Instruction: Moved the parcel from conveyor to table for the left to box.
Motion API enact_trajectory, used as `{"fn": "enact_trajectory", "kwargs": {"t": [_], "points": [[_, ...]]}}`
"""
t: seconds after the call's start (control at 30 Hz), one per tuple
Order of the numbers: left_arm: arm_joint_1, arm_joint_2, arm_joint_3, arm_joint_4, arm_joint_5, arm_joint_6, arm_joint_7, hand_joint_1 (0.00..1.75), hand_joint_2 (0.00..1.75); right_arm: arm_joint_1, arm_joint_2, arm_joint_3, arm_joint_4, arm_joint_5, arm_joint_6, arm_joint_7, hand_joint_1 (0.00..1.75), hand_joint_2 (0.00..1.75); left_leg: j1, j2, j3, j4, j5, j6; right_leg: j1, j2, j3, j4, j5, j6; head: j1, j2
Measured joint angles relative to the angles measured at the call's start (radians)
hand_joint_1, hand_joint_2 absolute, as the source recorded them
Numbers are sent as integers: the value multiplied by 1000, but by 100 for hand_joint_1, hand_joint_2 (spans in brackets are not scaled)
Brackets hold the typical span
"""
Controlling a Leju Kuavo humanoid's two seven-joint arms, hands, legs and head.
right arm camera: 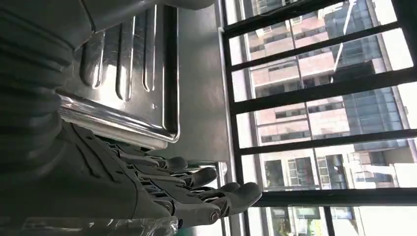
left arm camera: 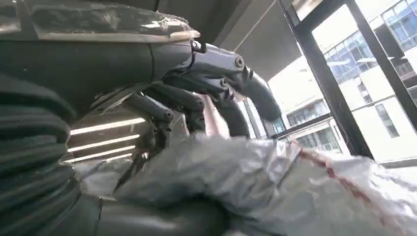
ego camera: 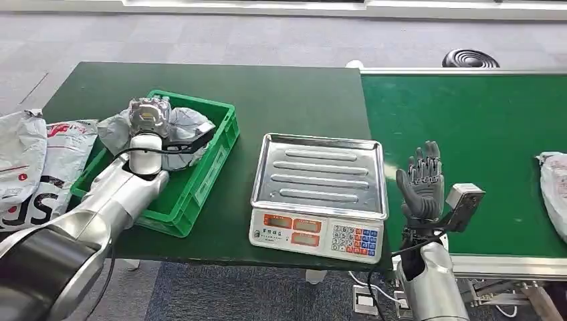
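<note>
A grey plastic parcel (ego camera: pixel 184 124) lies in the green crate (ego camera: pixel 215 155) at the left of the dark green table (ego camera: pixel 281 93). My left hand (ego camera: pixel 148 115) is over the crate, on the parcel. In the left wrist view the parcel (left arm camera: pixel 275 182) sits between the thumb below and the curled fingers (left arm camera: pixel 196 98) above, and the left hand (left arm camera: pixel 162 93) is letting it go. My right hand (ego camera: pixel 421 182) stands upright at the table's near right corner, fingers spread, holding nothing. The right wrist view shows this right hand (right arm camera: pixel 187 191) open beside the scale's tray (right arm camera: pixel 123 64).
A silver weighing scale (ego camera: pixel 319 175) with a steel tray stands mid-table. The green conveyor (ego camera: pixel 468 120) runs to the right, with another grey parcel (ego camera: pixel 555 190) at its right edge. White printed mail bags (ego camera: pixel 30 167) are piled left of the crate.
</note>
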Motion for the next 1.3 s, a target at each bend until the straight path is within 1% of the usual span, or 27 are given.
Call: {"fn": "enact_trajectory", "kwargs": {"t": [0.3,0.47,0.53,0.67,0.73,0.8,0.83,0.87,0.9,1.03,1.3], "points": [[12,3,14,0,-43,-13,29,0,175,-12,0,3,8,2,0,1,0,175,0,0,0,0,0,0,1,0,0,0,0,0,0,0],[18,2,49,-3,-69,58,13,0,175,-14,2,8,8,13,-7,3,0,175,0,0,0,0,0,0,1,0,0,0,0,0,0,0],[18,0,70,-7,-72,96,-11,0,175,-17,3,11,8,19,-9,5,0,175,0,0,0,0,0,0,0,0,0,0,0,0,0,0],[17,-11,139,-24,-65,230,-106,0,175,-19,5,16,8,27,-15,8,0,175,0,0,0,0,0,0,0,0,0,0,0,0,0,0],[18,-25,201,-39,51,301,-288,0,175,-19,6,18,12,28,-15,8,0,175,0,0,0,0,0,0,0,0,0,0,0,0,0,0],[19,-50,295,-56,235,330,-538,0,175,-23,6,18,17,29,-15,8,0,175,0,-1,0,0,0,0,0,-1,0,0,0,0,0,0],[20,-60,339,-63,302,328,-620,0,175,-26,7,18,20,29,-15,8,0,175,0,-1,0,0,0,0,0,-1,0,0,0,0,0,0],[20,-69,378,-68,344,324,-667,0,175,-30,9,19,23,29,-15,8,0,175,0,-1,0,0,0,0,0,-1,0,0,0,0,0,0],[20,-81,414,-74,368,322,-690,0,175,-33,10,19,26,29,-15,7,0,175,0,0,0,0,0,0,0,0,0,0,0,0,0,0],[22,-103,497,-87,380,319,-706,0,175,-36,12,20,34,29,-15,6,0,175,0,0,1,0,0,0,0,1,0,0,0,0,0,0],[29,-116,560,-94,385,319,-714,0,175,-43,13,20,43,30,-15,5,0,175,0,0,0,0,0,0,1,0,0,0,0,0,0,0]]}}
